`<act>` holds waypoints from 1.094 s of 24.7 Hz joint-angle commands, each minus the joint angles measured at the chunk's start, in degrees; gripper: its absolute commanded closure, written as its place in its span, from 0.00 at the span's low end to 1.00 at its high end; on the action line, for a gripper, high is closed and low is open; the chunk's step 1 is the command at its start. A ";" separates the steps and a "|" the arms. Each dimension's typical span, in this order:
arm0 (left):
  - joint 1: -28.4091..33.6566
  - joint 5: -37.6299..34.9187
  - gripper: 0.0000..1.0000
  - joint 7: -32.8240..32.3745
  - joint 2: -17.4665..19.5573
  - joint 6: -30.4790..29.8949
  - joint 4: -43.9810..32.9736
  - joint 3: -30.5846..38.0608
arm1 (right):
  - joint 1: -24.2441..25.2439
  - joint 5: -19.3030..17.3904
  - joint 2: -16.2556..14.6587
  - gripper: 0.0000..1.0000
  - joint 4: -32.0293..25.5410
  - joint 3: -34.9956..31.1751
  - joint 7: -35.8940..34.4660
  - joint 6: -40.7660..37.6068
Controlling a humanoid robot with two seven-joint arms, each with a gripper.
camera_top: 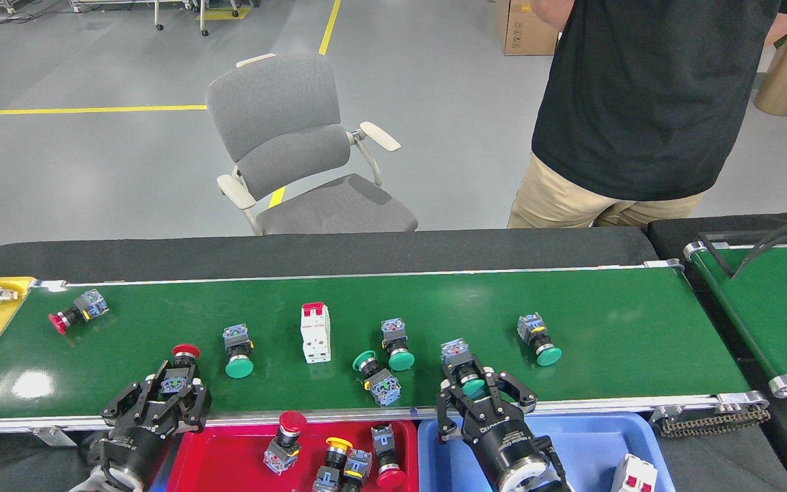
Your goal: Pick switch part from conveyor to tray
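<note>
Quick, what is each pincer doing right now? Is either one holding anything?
Left pincer: fingers around the red-capped switch on the conveyor; firm grip cannot be told.
Right pincer: nearly closed around a green-capped switch.

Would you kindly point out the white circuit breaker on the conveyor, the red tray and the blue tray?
white circuit breaker (315, 335), head view, on its white body.
red tray (229, 461), head view, on its bare floor at left.
blue tray (585, 447), head view, on its bare floor.

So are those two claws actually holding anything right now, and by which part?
Cannot tell for sure. Left gripper straddles a red button switch's body, right gripper a green button switch; neither is lifted.
</note>
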 commanded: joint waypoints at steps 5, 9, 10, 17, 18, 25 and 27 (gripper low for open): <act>7.64 0.15 0.50 -0.02 0.33 -22.34 -10.59 -0.38 | -0.06 -0.26 0.48 0.00 -0.65 2.10 -0.20 -22.25; 8.52 -0.29 0.01 0.07 -0.37 -20.23 -10.59 -1.69 | -0.06 -0.35 1.10 0.00 -0.47 2.72 -0.20 -22.43; 8.52 -0.12 0.01 0.07 -0.37 -19.97 -10.59 -1.52 | -0.06 -0.52 1.45 0.00 -0.47 2.45 -0.29 -22.34; 9.75 0.23 0.01 0.07 -1.60 9.21 -11.29 1.12 | 9.87 -5.53 2.15 0.00 -8.47 -15.56 -0.99 -11.35; 9.92 0.23 0.01 0.07 -1.60 12.46 -11.12 1.38 | 11.19 -5.62 2.50 0.00 -8.82 -18.03 -1.70 -10.47; 10.54 -0.12 0.01 -0.02 -1.16 15.19 -11.03 2.96 | 17.52 -5.27 5.23 0.01 -9.08 -30.68 -10.57 8.59; 8.69 -0.20 0.01 -0.37 -1.16 15.36 -10.68 2.96 | 17.52 -5.09 4.97 0.01 -9.00 -30.59 -10.57 10.18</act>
